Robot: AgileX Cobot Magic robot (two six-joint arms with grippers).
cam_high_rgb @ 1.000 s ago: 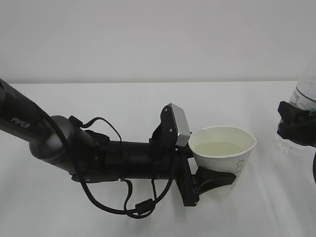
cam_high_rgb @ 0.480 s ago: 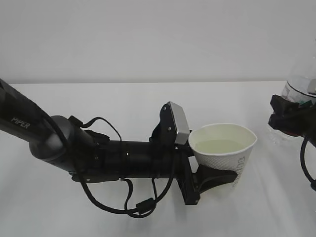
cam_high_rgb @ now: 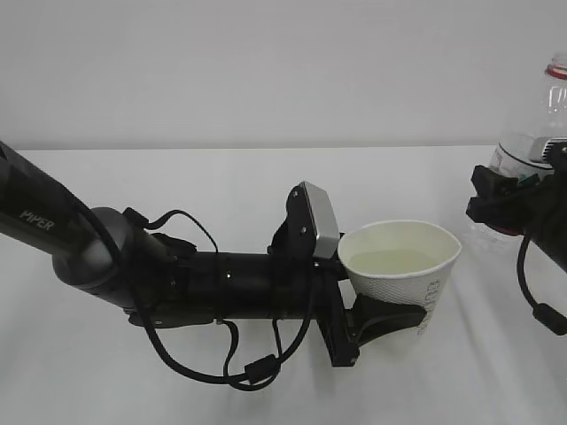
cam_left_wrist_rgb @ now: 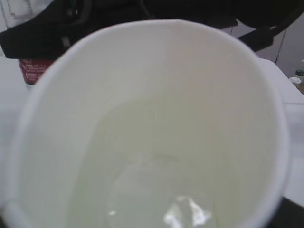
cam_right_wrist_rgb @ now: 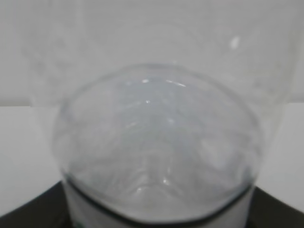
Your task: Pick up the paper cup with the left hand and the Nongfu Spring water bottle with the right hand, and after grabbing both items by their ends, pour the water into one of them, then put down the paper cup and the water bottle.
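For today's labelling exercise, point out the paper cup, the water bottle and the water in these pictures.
paper cup (cam_high_rgb: 416,285), exterior view, on its outer side wall.
water bottle (cam_high_rgb: 528,152), exterior view, on the clear body above the right pincer.
water (cam_left_wrist_rgb: 142,190), left wrist view, on the liquid's surface inside the cup.

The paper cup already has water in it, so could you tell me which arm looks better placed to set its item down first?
Probably the left. The left hand holds the paper cup upright, low over the table; the right hand holds the Nongfu Spring water bottle higher.

Nongfu Spring water bottle (cam_high_rgb: 538,146) cut off at right edge; right hand (cam_high_rgb: 509,199) partly cropped
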